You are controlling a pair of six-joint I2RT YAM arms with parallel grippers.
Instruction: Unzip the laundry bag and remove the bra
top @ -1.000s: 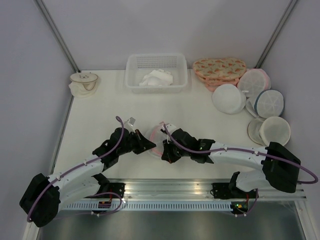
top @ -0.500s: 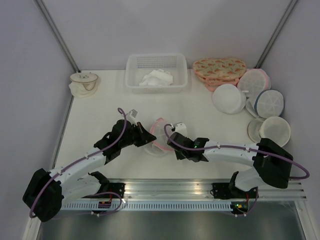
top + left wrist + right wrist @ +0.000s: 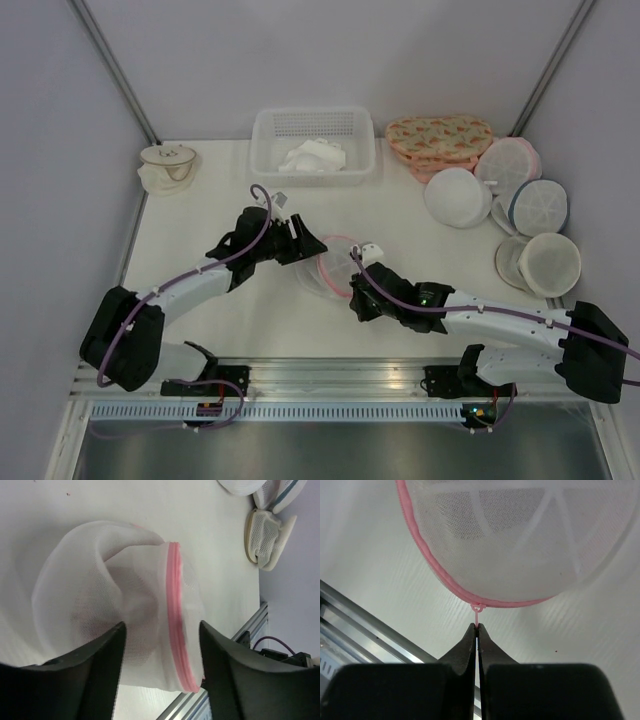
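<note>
Where the left hand (image 3: pixel 161 630) meets the bag (image 3: pixel 95 575), its fingers stand apart with the bunched white mesh lying loose between and beyond them. The pink rim (image 3: pixel 175 605) runs along the inner side of one finger. The bag lies between the two hands. Just ahead of the right hand (image 3: pixel 477 630), the pink zip pull (image 3: pixel 478 609) is pinched in its closed fingertips. The bra cannot be made out.

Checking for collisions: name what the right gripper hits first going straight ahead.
The right gripper would likely meet the laundry bag at its pink rim, just past the pinched zip pull.
</note>
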